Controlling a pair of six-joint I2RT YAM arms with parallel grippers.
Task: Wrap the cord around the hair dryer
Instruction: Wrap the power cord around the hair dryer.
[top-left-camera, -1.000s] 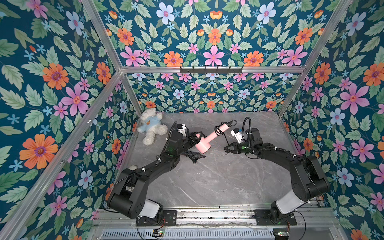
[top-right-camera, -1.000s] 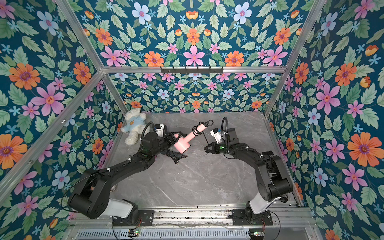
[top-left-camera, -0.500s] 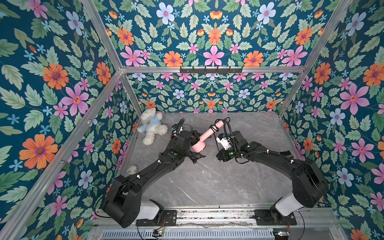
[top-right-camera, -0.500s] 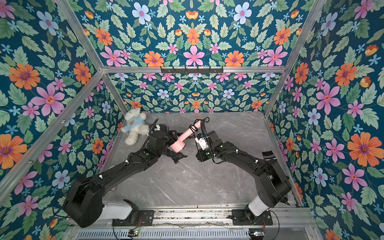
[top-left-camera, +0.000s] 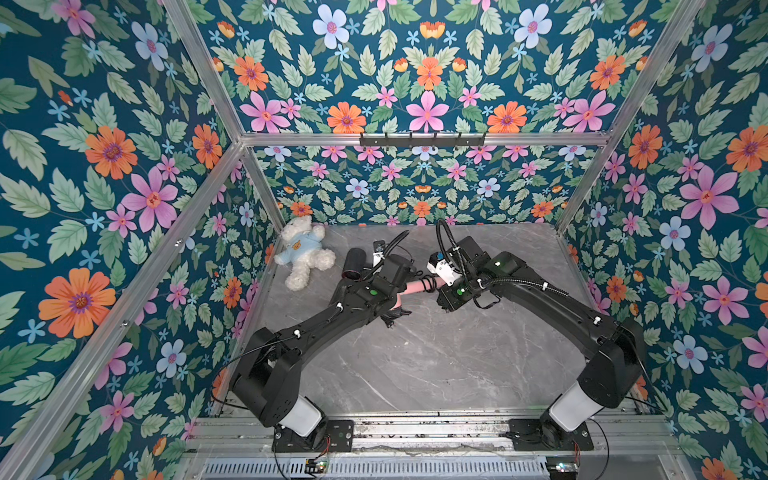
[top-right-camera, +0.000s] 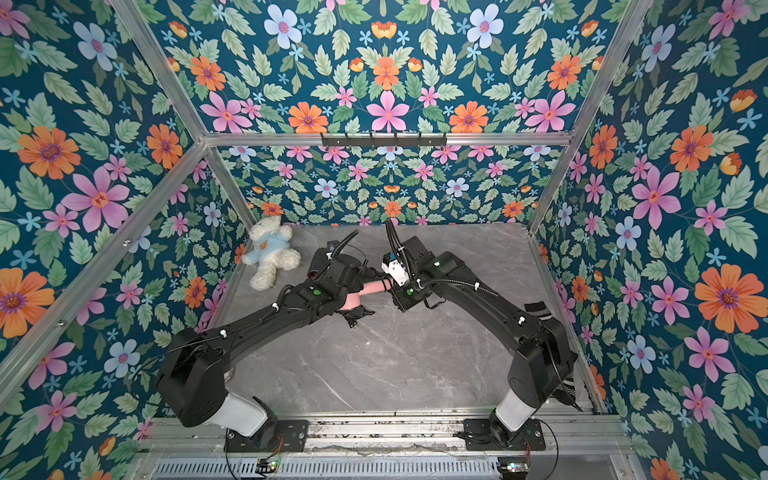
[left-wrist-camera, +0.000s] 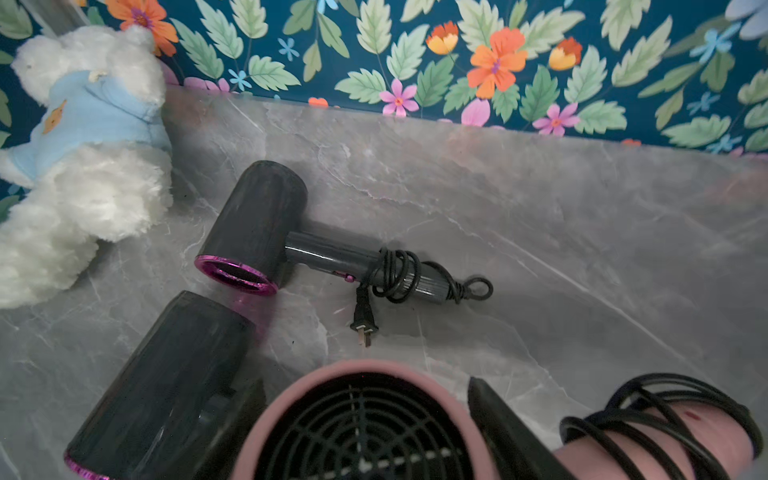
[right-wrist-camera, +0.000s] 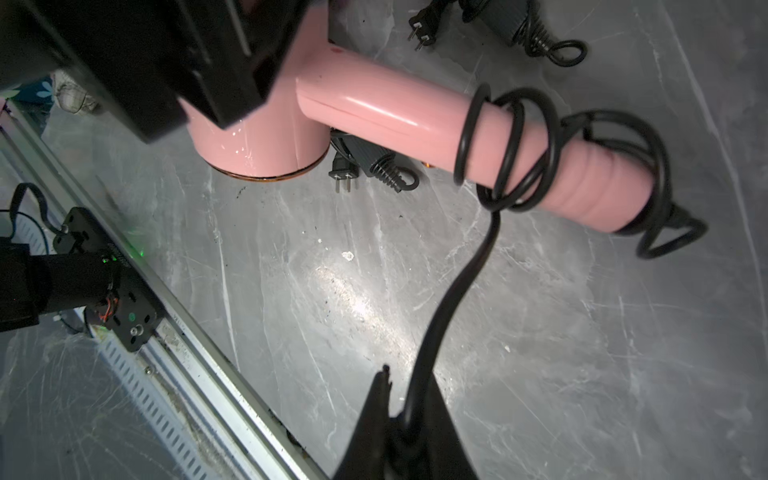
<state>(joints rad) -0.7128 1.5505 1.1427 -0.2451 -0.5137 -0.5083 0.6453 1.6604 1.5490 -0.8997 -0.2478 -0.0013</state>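
My left gripper (left-wrist-camera: 365, 392) is shut on the barrel of the pink hair dryer (right-wrist-camera: 395, 112), one finger on each side of the rear grille (left-wrist-camera: 365, 428). In both top views the pink handle (top-left-camera: 415, 287) (top-right-camera: 372, 287) sticks out between the two wrists. The black cord (right-wrist-camera: 457, 291) runs in several loops round the handle near its end. From there it drops down to my right gripper (right-wrist-camera: 407, 390), which is shut on it. A loose bend of cord (right-wrist-camera: 665, 241) hangs off the handle's tip.
A black hair dryer (left-wrist-camera: 257, 224) with its cord wound on lies on the grey table near a white teddy bear (top-left-camera: 305, 253). A second black dryer (left-wrist-camera: 166, 382) lies close to my left gripper. A plug (right-wrist-camera: 343, 172) rests under the pink dryer. Flowered walls enclose the table.
The pink dryer has come down and turned, so its handle has swung from up and back to level, toward the right wrist. My right gripper has moved left with the cord.
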